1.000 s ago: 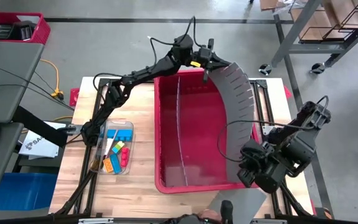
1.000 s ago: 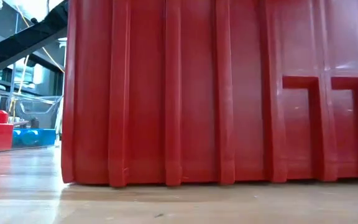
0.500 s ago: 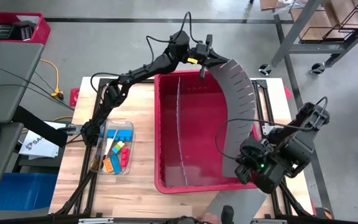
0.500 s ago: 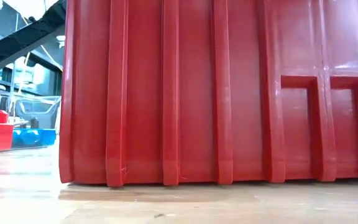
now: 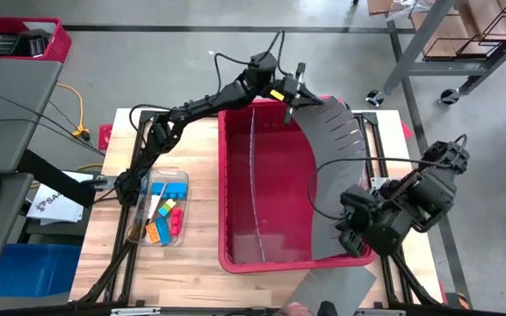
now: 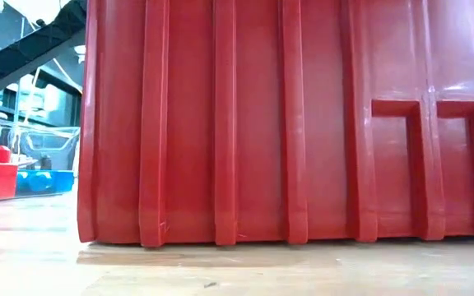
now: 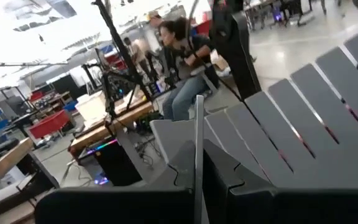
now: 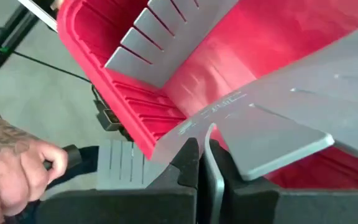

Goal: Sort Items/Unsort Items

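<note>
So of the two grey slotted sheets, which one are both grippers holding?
The long curved sheet arching over the red bin, pinched by the left gripper and right gripper. The other sheet is at the table's near edge.

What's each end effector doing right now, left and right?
Left end effector: shut on the far end of the grey slotted divider, above the red bin.
Right end effector: shut on the divider's near end.

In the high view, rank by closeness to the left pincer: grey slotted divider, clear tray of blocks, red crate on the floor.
1. Grey slotted divider: at the left pincer, bin's far edge.
2. Clear tray of blocks: table's left side.
3. Red crate: floor, far left.
</note>
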Robot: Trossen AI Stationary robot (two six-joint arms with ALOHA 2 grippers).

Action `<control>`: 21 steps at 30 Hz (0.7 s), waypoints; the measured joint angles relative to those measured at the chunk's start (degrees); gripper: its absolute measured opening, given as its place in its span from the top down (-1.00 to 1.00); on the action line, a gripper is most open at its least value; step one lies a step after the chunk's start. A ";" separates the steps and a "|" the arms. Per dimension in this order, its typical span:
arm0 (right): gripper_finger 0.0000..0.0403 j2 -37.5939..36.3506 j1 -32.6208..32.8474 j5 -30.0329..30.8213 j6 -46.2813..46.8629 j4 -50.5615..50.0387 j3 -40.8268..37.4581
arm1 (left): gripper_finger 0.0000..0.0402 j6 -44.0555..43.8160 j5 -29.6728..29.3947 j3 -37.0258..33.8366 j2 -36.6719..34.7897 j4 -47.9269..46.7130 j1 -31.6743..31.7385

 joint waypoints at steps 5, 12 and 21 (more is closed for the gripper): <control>1.00 -0.94 -4.87 -2.98 -5.51 0.42 -0.02 | 1.00 0.77 -0.04 -1.86 0.11 -0.38 0.16; 1.00 -4.77 -8.17 -5.74 -7.33 0.34 -2.33 | 1.00 -2.83 -0.11 -1.89 0.13 5.60 1.62; 1.00 -21.10 1.28 -15.94 8.73 0.03 -21.42 | 1.00 -7.53 -1.14 -1.86 0.13 7.58 2.09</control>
